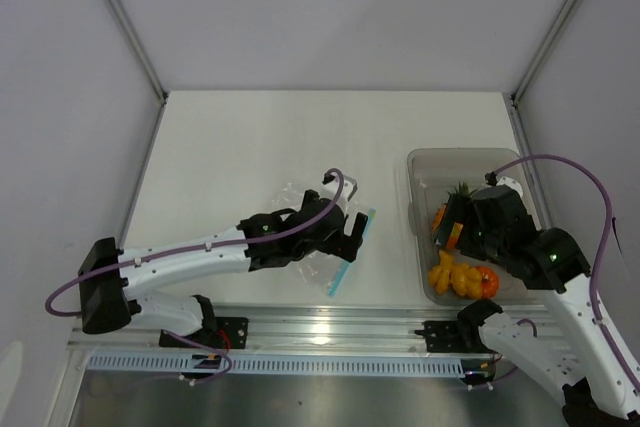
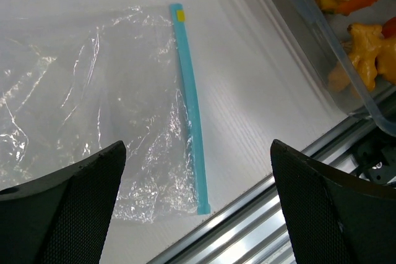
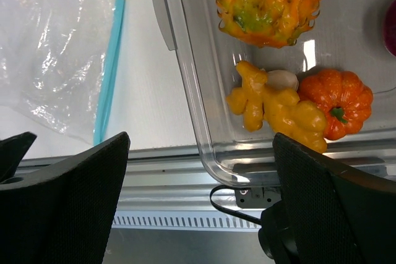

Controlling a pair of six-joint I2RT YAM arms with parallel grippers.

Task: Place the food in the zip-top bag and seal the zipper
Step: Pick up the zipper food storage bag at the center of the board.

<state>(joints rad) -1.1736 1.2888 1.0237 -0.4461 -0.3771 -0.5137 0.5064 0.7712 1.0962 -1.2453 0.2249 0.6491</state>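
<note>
Half bag beneath left claw, magenta food cropped

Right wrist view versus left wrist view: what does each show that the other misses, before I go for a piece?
Only the right wrist view shows the whole orange pumpkin, the magenta piece (just its edge), and the near corner of the bin. Only the left wrist view shows a wider stretch of the zip-top bag, lying crinkled and flat. Both show the teal zipper with its yellow tab, the bin wall, the spiky pineapple and the yellow lumpy piece.
</note>
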